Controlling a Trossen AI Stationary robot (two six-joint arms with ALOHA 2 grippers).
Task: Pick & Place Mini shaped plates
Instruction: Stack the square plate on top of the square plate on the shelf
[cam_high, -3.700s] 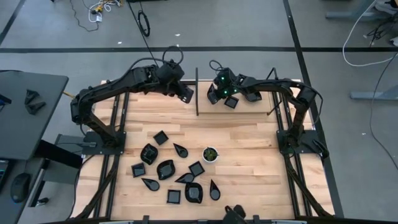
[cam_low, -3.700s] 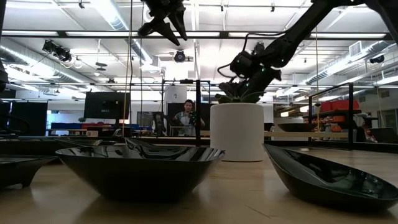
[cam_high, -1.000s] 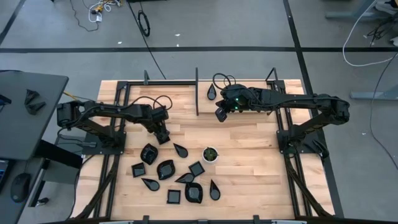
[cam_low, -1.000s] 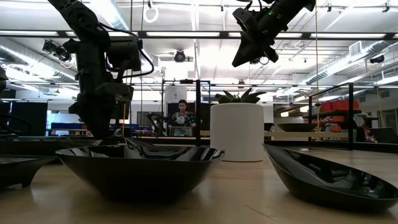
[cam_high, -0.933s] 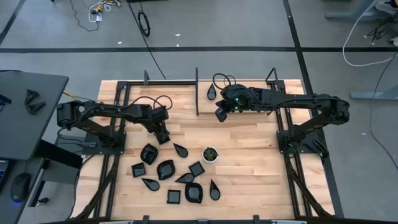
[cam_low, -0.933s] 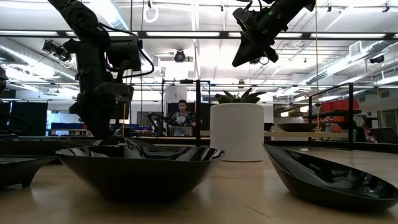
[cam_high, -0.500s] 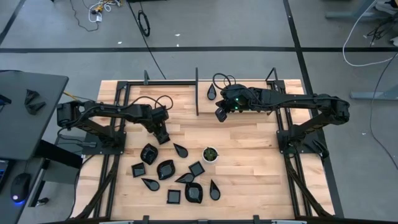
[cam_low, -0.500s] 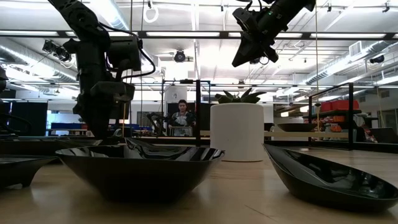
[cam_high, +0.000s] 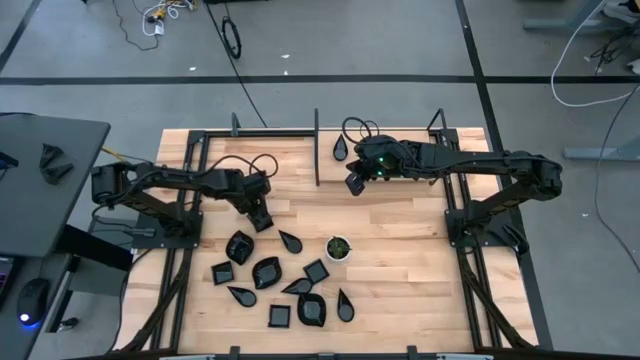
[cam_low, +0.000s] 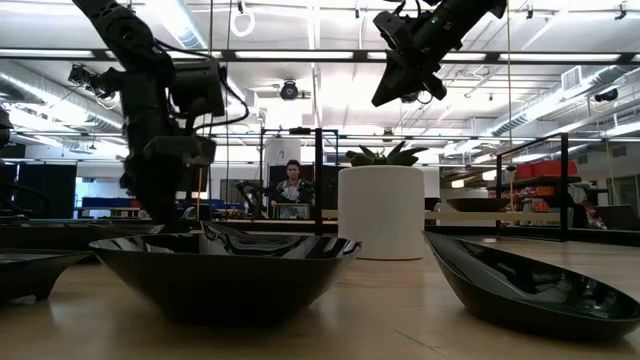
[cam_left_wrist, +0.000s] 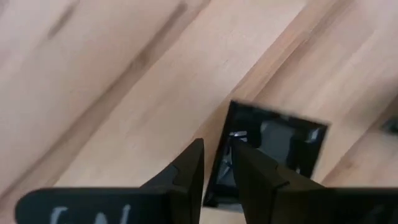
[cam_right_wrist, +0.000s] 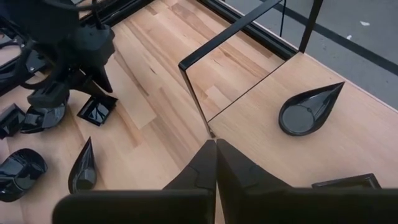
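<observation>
Down low on the pale wooden worktop, left claw at the small shiny black square plate, near the top of the bunch of shiny black mini plates. In the left wrist view, fingers set narrow on either side of that plate's near rim, a thin gap between them, maybe just pinching the edge, maybe not quite; hard to tell if gripped for real. Up high over the far side of the worktop, right claw with fingers pressed together and nothing between them, just waiting. Already over there, beyond the thin black upright frame: one shiny black teardrop plate and the corner of another square plate. Beside the bunch, a small round white cup with green inside, not part of the job. Could go wrong from here: slippery rim and only a tiny bite on it, so plate could slide out and drop on the lift. Could also tip and swing if held just by one edge. Could bump the rounded plate just beside it if pulled sideways. Better a firm squeeze first, then straight up.
</observation>
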